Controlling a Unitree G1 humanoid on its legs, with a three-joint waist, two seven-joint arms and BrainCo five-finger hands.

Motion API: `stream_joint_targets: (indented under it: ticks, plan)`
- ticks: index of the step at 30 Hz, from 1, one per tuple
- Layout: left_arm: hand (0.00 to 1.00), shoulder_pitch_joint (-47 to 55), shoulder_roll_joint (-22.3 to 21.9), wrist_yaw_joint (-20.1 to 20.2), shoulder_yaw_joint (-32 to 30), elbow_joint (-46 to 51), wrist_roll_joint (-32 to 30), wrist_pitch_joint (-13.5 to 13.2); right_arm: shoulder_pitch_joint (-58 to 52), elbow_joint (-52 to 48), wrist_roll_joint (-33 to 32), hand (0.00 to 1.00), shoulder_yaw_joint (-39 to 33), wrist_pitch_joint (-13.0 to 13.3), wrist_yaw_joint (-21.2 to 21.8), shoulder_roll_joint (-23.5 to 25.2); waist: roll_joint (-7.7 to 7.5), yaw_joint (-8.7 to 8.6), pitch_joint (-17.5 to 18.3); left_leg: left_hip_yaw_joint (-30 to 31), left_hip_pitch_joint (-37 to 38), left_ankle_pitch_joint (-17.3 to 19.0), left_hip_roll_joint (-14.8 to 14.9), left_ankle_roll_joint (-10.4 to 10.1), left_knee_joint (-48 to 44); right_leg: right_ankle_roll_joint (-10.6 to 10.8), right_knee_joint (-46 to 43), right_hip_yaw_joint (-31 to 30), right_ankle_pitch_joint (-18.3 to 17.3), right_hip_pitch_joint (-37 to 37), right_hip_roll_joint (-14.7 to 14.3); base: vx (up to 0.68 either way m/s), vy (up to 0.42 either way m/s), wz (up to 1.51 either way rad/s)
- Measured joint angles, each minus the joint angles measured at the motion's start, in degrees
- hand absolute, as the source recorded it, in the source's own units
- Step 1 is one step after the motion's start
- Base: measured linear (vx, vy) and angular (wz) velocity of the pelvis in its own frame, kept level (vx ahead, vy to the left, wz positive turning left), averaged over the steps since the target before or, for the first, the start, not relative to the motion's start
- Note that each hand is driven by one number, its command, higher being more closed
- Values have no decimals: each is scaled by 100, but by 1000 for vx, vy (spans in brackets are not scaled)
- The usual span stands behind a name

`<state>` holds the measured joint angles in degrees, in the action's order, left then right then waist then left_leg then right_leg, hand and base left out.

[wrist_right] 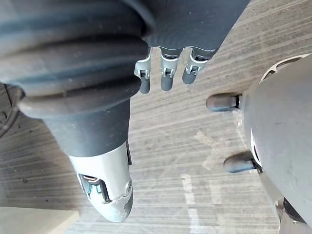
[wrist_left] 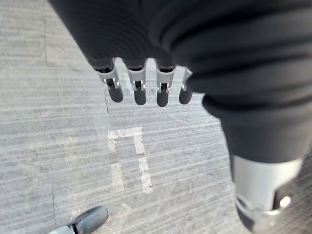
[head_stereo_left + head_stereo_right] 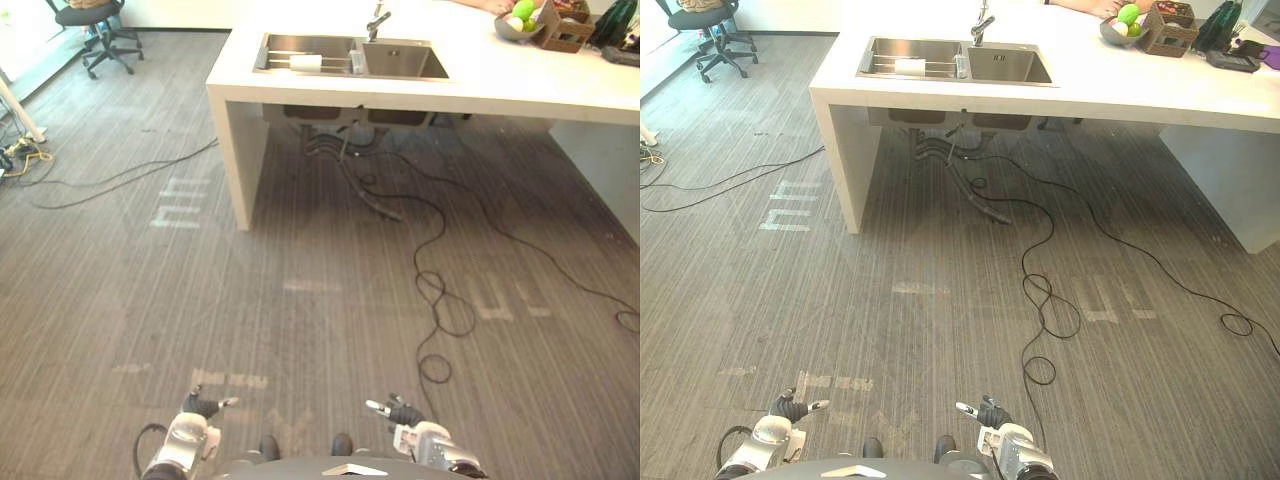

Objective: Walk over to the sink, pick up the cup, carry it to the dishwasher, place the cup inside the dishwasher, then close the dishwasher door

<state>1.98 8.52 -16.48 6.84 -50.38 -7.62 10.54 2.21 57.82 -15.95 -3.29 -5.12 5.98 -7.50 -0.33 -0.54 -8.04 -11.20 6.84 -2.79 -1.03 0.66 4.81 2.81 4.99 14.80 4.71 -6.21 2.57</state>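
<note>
Hands hang slack; white cup lies in sink

Bright daylight from far left; glare on white counter; soft shadow beneath on floor.

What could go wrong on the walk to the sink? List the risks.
1. The black cable loops across the grey carpet between the robot and the white counter; a foot could snag it.
2. The small white object in the steel sink may be the cup, but is too small to tell; the open left hand or right hand could target the wrong thing.
</note>
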Motion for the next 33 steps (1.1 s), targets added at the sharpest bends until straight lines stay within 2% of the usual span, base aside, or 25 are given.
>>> stream_joint_targets:
  ticks: [6, 9, 11, 15, 18, 19, 20, 22, 23, 24, 25, 26, 27, 28, 30, 31, 32, 33]
  plan:
    - [0, 130, -80, -70, -4, -156, -92, -92, -103, 4, -6, 0, 16, 30, -9, 16, -9, 15, -3, -65, 78, 2, 2, -2, 3, 13, 2, -25, 8, -77, 3, -26, 12, -4]
    - [0, 208, -71, -28, -211, -398, 420, -240, -170, 161, -27, 0, 14, -8, -5, 32, -8, 35, -3, -172, 152, 28, 15, -22, 4, 9, 1, -157, 15, -99, -12, -12, 11, -20]
    - [0, 257, -73, 213, -349, -573, 1090, -383, -270, 175, -164, 0, -40, -13, -8, 67, -12, 16, -29, -205, 252, 49, 18, -28, 3, 7, 1, -189, 15, -180, -15, 0, 8, -11]
    - [0, 328, -43, 737, -534, -766, 1987, -391, -363, 177, -460, 0, -114, -139, -31, 135, -27, 30, -34, -276, 329, 76, 21, -33, 4, 9, 2, -244, 14, -222, -20, -15, 9, -8]
    - [0, 334, -10, 1116, -684, -912, 2411, -121, -397, 233, -1102, 0, -263, -383, -125, 171, -47, 53, -45, -275, 334, 93, 16, -12, 4, 31, -21, -240, -5, -225, -12, 0, 0, 0]
    - [0, 344, 4, 1203, -685, -946, 2472, -46, -421, 238, -1351, 0, -338, -474, -144, 155, -37, 58, -51, -286, 328, 117, 18, 24, 4, 24, -164, -173, -113, -162, 16, -3, 14, -4]
    - [0, 351, 5, 1220, -685, -953, 2507, -24, -429, 239, -1450, 0, -396, -521, -157, 145, -27, 54, -60, -297, 317, 125, 25, 35, 3, 37, -368, -127, -214, -92, 49, -15, 30, -11]
    - [0, 365, 75, 1317, -667, -953, 2677, 49, -463, 178, -1674, 0, -475, -497, -291, 152, -96, 32, -111, -322, 337, 225, -53, 181, 2, 240, -1660, -10, -804, 471, 350, 1, 60, -7]
    - [0, 366, 92, 1321, -665, -955, 2712, 61, -475, 161, -1685, 0, -489, -467, -308, 154, -89, 10, -128, -325, 347, 232, -86, 193, 2, 276, -1937, -1, -893, 573, 431, 52, 74, 1]
    - [0, 299, 137, 1312, -674, -984, 2783, 51, -442, 153, -1673, 0, -657, -454, -356, 104, -241, -2, -208, -318, 350, 273, -178, 239, -34, 89, -3004, -8, -1067, 1081, 682, 53, 49, 9]
    - [0, 257, 177, 1288, -677, -1015, 2782, 44, -394, 162, -1609, 0, -705, -477, -357, 98, -263, 5, -349, -292, 356, 352, -205, 266, -225, 0, -3799, 5, -1027, 1384, 882, 74, 30, 13]
    - [0, 166, 193, 1188, -674, -1030, 2824, -5, -378, 190, -1620, 0, -794, -513, -347, 124, -300, -2, -566, -237, 480, 465, -210, 354, -379, 0, -4391, -24, -981, 1595, 1011, 75, -4, 20]
    - [0, 134, 202, 1089, -675, -1047, 2899, -82, -375, 213, -1620, 0, -836, -507, -348, 106, -284, -9, -700, -172, 570, 542, -200, 346, -485, 63, -4689, -43, -1162, 1698, 1032, 123, -15, 25]
    - [0, 136, 208, 1048, -674, -1106, 3012, -175, -401, 256, -1647, 0, -833, -497, -349, 91, -284, -35, -732, -94, 592, 657, -125, 326, -623, 99, -4551, -38, -1354, 1758, 992, 196, -42, 28]
    - [0, 142, 211, 1064, -669, -1102, 3056, -364, -434, 292, -1802, 0, -825, -352, -351, 128, -288, -77, -747, 69, 615, 804, 3, 246, -676, 91, -3597, 22, -1289, 1830, 819, 197, -60, 34]
    - [0, 118, 209, 1069, -659, -1072, 3043, -451, -444, 301, -1812, 0, -828, -288, -357, 128, -273, -114, -771, 169, 604, 840, 60, 209, -674, 90, -2926, 29, -1104, 1845, 724, 250, -118, 46]
    - [0, 109, 207, 1074, -646, -850, 2989, -510, -496, 308, -1818, 0, -830, -203, -374, 139, -282, -154, -813, 259, 581, 894, 110, 143, -660, 180, -1838, 19, -639, 1832, 653, 269, -137, 44]
    - [0, 105, 195, 1078, -597, -687, 2984, -560, -526, 310, -1817, 0, -829, -181, -389, 157, -300, -161, -836, 324, 572, 917, 110, 107, -660, 240, -1314, 13, -406, 1831, 659, 338, -211, 47]
